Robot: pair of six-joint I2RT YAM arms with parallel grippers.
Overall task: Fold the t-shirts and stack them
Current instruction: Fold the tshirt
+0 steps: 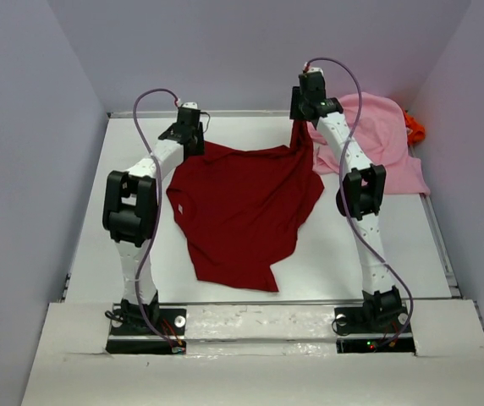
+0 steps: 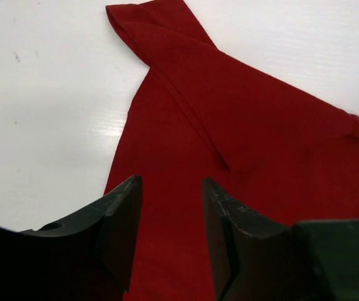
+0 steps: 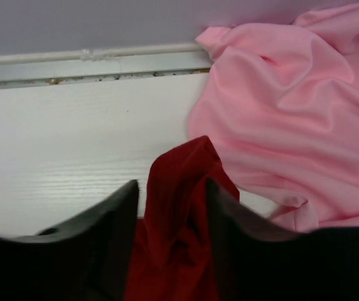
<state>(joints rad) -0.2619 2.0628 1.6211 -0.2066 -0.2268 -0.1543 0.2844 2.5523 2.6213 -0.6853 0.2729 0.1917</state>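
The dark red t-shirt [image 1: 242, 211] lies spread on the white table, its far right corner bunched. My right gripper [image 1: 303, 118] is open over that corner; red cloth [image 3: 182, 169] bunches beneath its jaws [image 3: 172, 188]. My left gripper [image 1: 193, 142] hovers over the shirt's far left corner with its jaws apart [image 2: 172, 188] and flat red cloth [image 2: 261, 144] beneath them. The light pink t-shirt [image 1: 377, 144] lies crumpled at the far right and shows in the right wrist view [image 3: 280, 113]. The bright orange t-shirt [image 1: 415, 128] peeks out behind it.
The white table [image 1: 132, 194] is walled in by grey-lilac panels on three sides. A metal rail [image 3: 91, 63] runs along the back edge, close to my right gripper. The arm bases stand at the near edge.
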